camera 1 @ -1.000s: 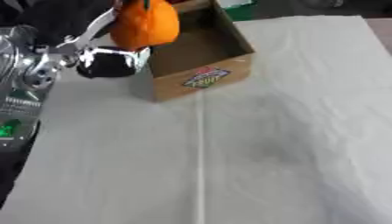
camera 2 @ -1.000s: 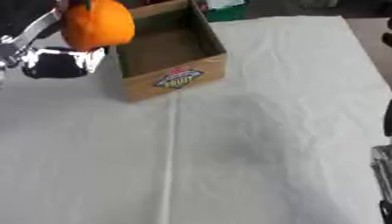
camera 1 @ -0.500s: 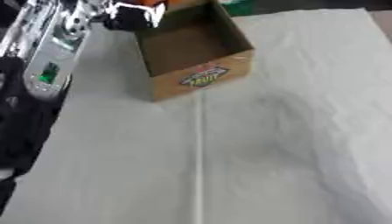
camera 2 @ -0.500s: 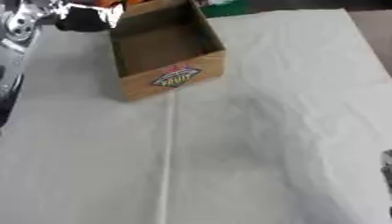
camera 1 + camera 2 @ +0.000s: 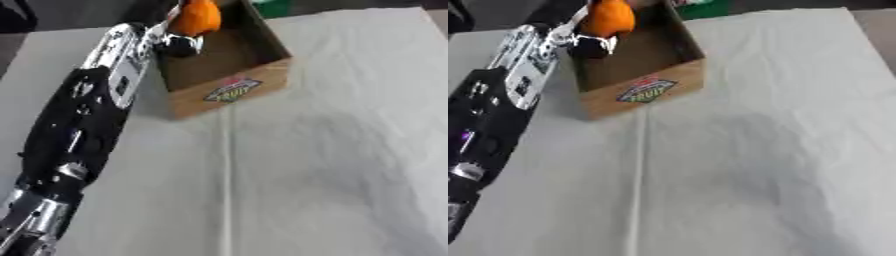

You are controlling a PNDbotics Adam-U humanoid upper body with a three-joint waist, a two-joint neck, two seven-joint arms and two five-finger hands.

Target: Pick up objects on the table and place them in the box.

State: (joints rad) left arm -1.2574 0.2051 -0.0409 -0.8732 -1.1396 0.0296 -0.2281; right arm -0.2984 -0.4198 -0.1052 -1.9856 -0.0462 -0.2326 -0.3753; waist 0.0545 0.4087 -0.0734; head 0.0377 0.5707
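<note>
Holding an orange object (image 5: 196, 16), round and fruit-like, above the far left corner of the cardboard box (image 5: 229, 70), over the open interior and not yet resting on the box floor. Gripped from the left by the left hand (image 5: 178, 36), fingers curled round the object's lower side, presumably so that letting go drops it straight inside. Reaching diagonally from the near left, the black and silver left arm (image 5: 83, 125) runs alongside the box's left wall, a line that likely keeps the forearm off the cardboard. Standing at the far left of the white-covered worktop (image 5: 350, 150), open side up, printed label facing near. Showing a green item (image 5: 271, 7) just beyond the box's far edge, too little visible to name. Missing from both views: the right hand.
</note>
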